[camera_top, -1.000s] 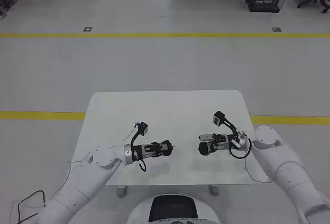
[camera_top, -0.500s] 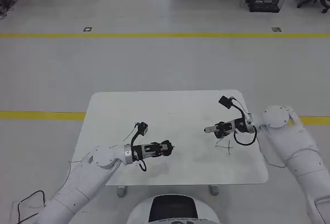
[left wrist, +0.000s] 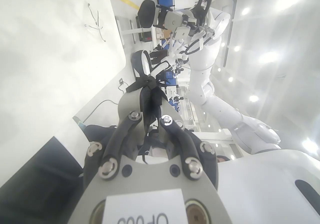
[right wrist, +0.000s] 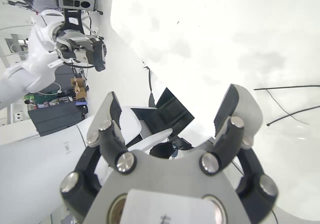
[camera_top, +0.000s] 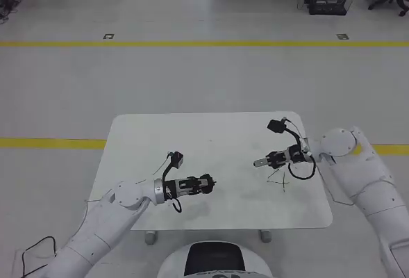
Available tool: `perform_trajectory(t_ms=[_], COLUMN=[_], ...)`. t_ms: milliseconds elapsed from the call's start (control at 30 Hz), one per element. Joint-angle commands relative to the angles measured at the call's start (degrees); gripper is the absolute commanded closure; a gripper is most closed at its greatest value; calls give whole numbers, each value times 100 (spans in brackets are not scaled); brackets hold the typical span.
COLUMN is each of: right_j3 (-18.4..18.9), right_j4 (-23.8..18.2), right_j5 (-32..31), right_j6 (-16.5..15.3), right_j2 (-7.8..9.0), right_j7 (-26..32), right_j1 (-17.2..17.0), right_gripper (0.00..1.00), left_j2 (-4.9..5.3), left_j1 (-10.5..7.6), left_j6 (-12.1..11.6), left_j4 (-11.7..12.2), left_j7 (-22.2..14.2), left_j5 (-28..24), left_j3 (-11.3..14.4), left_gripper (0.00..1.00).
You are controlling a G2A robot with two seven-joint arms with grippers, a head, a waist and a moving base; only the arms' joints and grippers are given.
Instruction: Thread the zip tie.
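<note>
My left gripper (camera_top: 211,183) hovers over the front middle of the white table (camera_top: 190,139), shut on a black zip tie (left wrist: 133,87) whose bunched end sticks out past the fingertips (left wrist: 150,100). My right gripper (camera_top: 260,162) stands open and empty to the right of it, a hand's width off, above the table. In the right wrist view its pads (right wrist: 113,106) are spread wide around nothing (right wrist: 172,100). Several loose black zip ties (camera_top: 279,179) lie crossed on the table just beside the right gripper, and these loose ties (right wrist: 287,107) (left wrist: 96,24) also show in both wrist views.
The table's rounded front right corner (left wrist: 122,60) is close to the loose ties. The left gripper (right wrist: 98,56) shows farther off in the right wrist view. Bare tabletop (camera_top: 204,132) spreads behind both grippers.
My right arm has swung level, back and to the right, away from the left gripper, uncovering the loose ties on the table. The left arm has not moved.
</note>
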Motion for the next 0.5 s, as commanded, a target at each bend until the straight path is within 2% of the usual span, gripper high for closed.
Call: perform_trajectory(t_ms=[0, 167, 267, 333, 433, 467], right_j3=[46, -166, -602, -1001, -1593, -1593], right_j4=[-10, -32, 5, 172, 229, 229], right_j5=[-416, -1136, -1651, -1937, -1998, -1998], right_j6=[-291, -291, -291, -291, -291, -291], right_j2=[46, 113, 133, 137, 130, 130], right_j7=[18, 59, 44, -31, -258, -258], right_j1=[77, 367, 606, 793, 993, 993], right_gripper=[0, 0, 0, 0, 0, 0], left_j2=[0, 0, 0, 0, 0, 0], left_j1=[0, 0, 0, 0, 0, 0], left_j6=[0, 0, 0, 0, 0, 0], left_j4=[0, 0, 0, 0, 0, 0], left_j7=[0, 0, 0, 0, 0, 0], left_j5=[0, 0, 0, 0, 0, 0], left_j3=[0, 0, 0, 0, 0, 0], left_gripper=[100, 100, 100, 100, 100, 100])
